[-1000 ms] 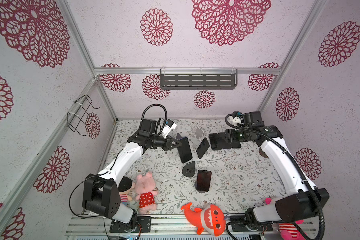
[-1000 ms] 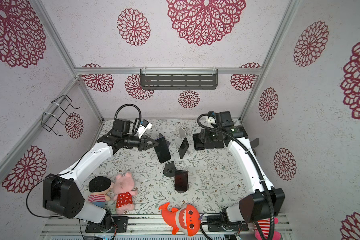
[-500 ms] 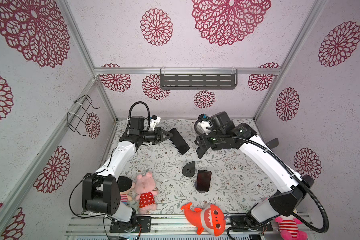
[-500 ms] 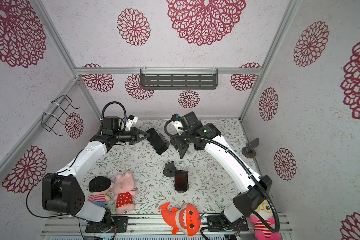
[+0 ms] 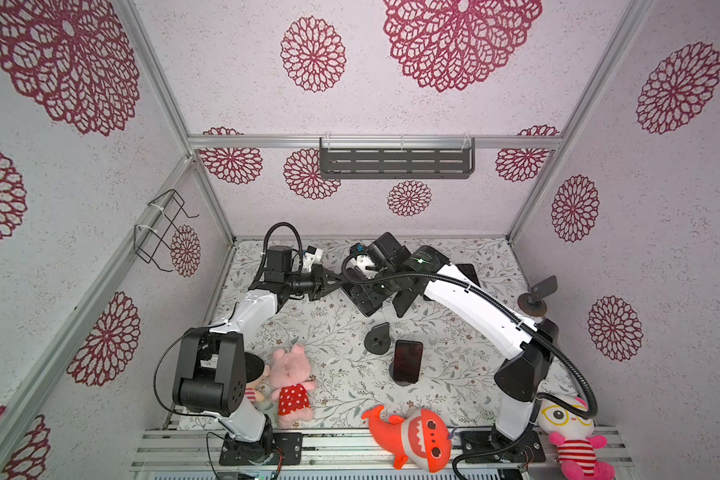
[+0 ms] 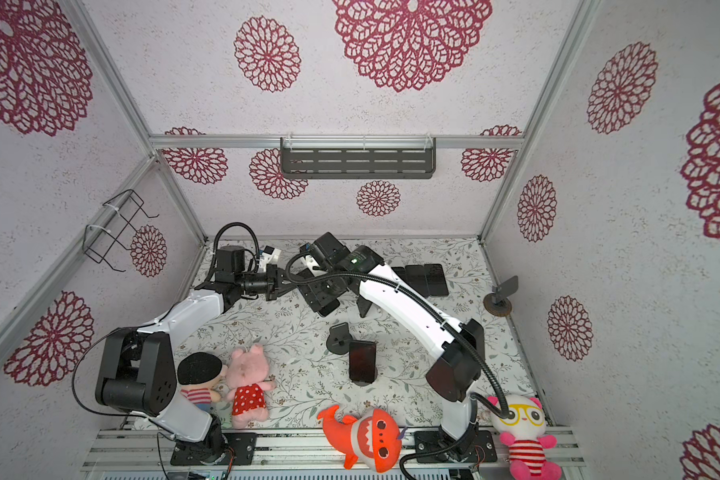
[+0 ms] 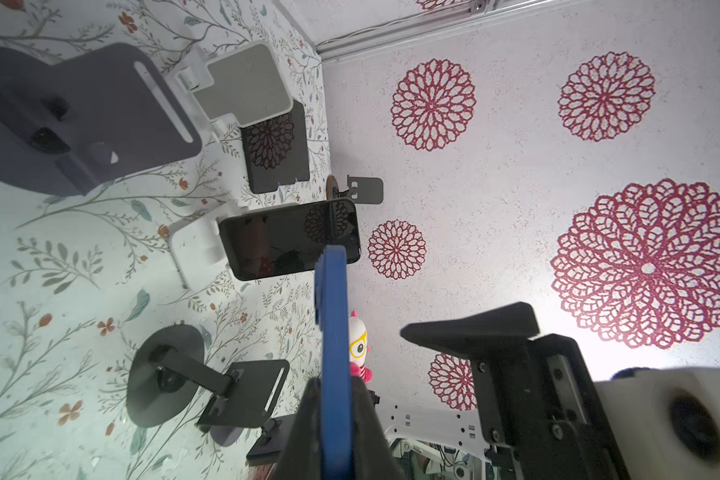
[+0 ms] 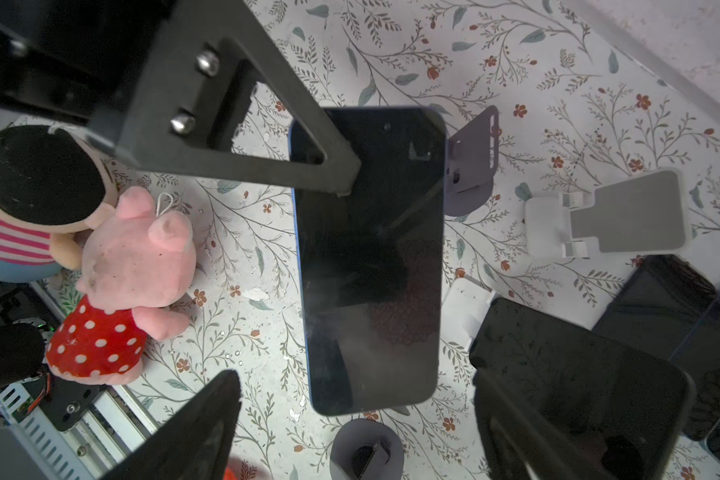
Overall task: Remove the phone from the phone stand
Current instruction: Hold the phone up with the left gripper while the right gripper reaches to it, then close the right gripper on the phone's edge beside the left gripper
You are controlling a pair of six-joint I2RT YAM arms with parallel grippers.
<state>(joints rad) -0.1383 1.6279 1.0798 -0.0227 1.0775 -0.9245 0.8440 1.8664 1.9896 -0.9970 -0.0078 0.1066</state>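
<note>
A dark phone with a blue rim [image 8: 371, 257] hangs in the air over the floral mat, and my left gripper [image 7: 335, 415] is shut on its edge [image 7: 332, 332]. In both top views that phone [image 5: 362, 301] [image 6: 323, 301] sits at mid-table, with the left gripper [image 5: 339, 282] at its left. My right gripper [image 8: 358, 432] hovers just above the screen with its jaws wide open on either side and nothing between them. An empty black phone stand [image 5: 378, 338] stands just in front. A second phone [image 5: 408, 361] leans on its own stand.
Another phone rests on a white stand [image 7: 287, 239], with an empty white stand [image 7: 242, 83] beyond it. Flat phones [image 6: 427, 278] lie at the back right, and a small stand [image 5: 535, 297] is by the right wall. Plush toys [image 5: 287, 382] [image 5: 412, 436] line the front.
My right arm has swung left from the back right to above the held phone, and its jaws have opened wider. The left gripper has kept its grip and pulled back slightly.
</note>
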